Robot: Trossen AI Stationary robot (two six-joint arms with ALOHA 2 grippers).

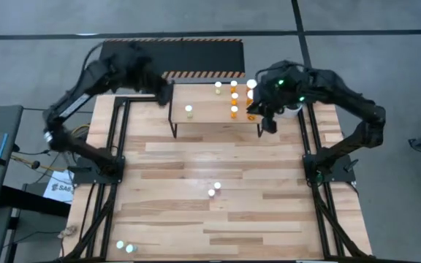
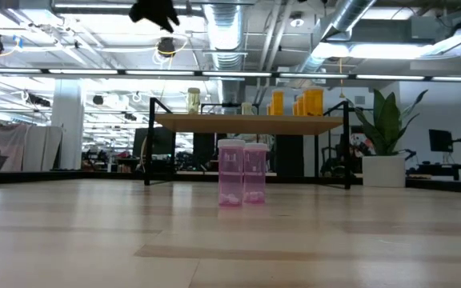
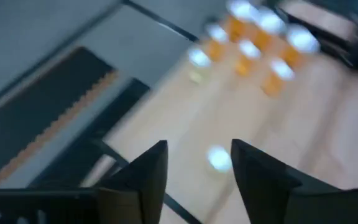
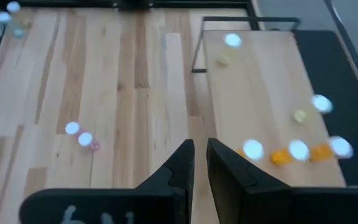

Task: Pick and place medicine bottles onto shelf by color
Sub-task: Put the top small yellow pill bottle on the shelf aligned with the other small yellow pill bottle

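From the high view I see the shelf (image 1: 210,111) at the far side of the table (image 1: 218,219), in front of a black mat (image 1: 170,55) with striped edges. On its right end stands a cluster of orange bottles (image 1: 234,98); a single pale bottle (image 1: 188,110) stands alone nearer the left end. The left gripper (image 1: 163,91) sits just off the shelf's far left corner; the right gripper (image 1: 267,120) sits at the shelf's right end, beside a white pot (image 1: 292,109). Two pink bottles (image 1: 214,190) stand together mid-table, and two greenish bottles (image 1: 124,247) near the front left edge.

From the low view I see the pink bottles (image 2: 242,172) upright, touching side by side, with the shelf (image 2: 246,124) behind them carrying the pale bottle (image 2: 193,101) and the orange bottles (image 2: 298,102). The potted plant (image 2: 384,132) stands at the right.

From the left wrist view I see the left fingers (image 3: 145,177) standing moderately apart with nothing between them, the pale bottle (image 3: 219,158) below on the shelf top.

From the right wrist view I see the right fingers (image 4: 182,168) drawn close, a narrow gap between them, holding nothing, above the shelf's edge (image 4: 260,87).
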